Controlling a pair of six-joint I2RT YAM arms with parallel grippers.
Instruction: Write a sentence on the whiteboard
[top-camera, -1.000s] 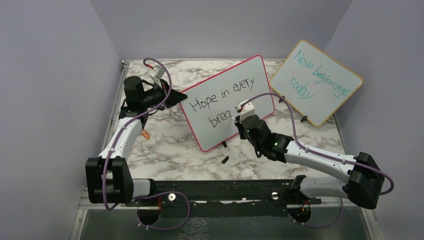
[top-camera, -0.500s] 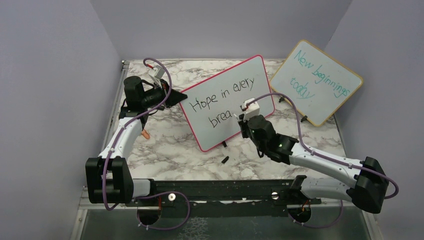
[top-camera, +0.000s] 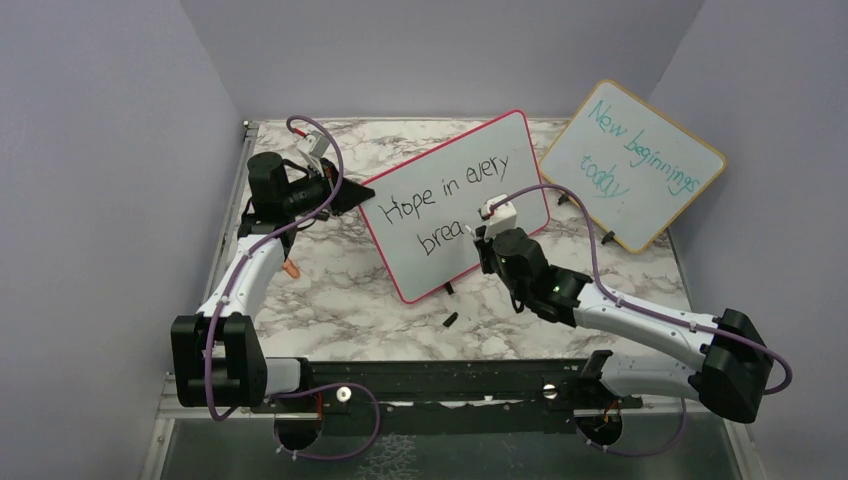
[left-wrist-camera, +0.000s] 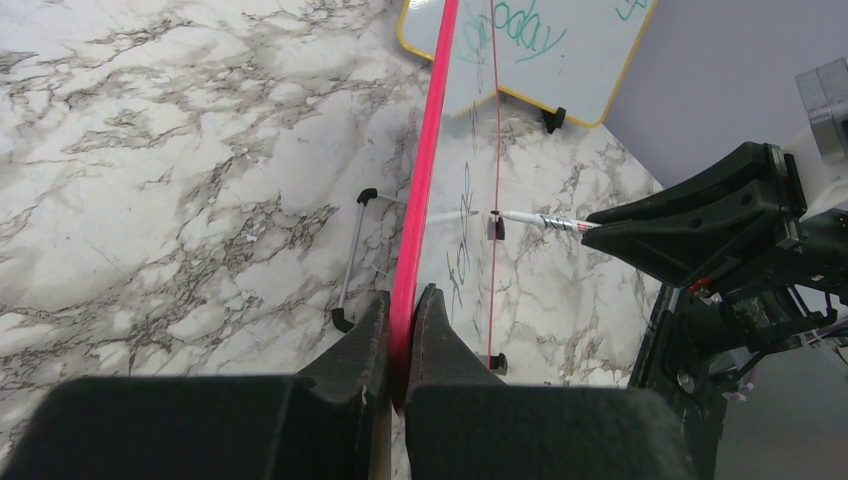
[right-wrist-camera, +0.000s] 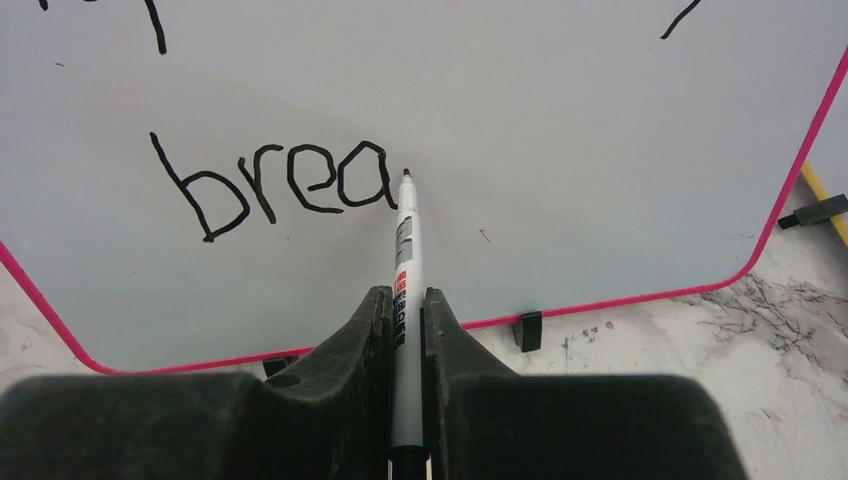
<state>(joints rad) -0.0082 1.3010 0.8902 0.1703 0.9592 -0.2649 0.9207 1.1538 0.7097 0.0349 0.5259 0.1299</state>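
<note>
marble-veined table (top-camera: 330, 300) | left hand (left-wrist-camera: 402, 300) clamps pink-rimmed whiteboard (top-camera: 455, 205) | right hand (right-wrist-camera: 405, 296) grips slim white marker (right-wrist-camera: 406, 240), tip beside black sentence (right-wrist-camera: 300, 185)

Three plain lavender walls close in the space: the left wall (top-camera: 100, 150) fills the left of the top view, the back wall (top-camera: 440, 50) spans the upper centre, and the right wall (top-camera: 780, 100) rises at the right. Between them lies a white tabletop with grey marble veining (top-camera: 330, 300). A flat black rail (top-camera: 440, 380) crosses the lower frame, with a dull grey metal sheet (top-camera: 480, 455) beneath it. The light is soft and even, and the shadows are faint.
</note>
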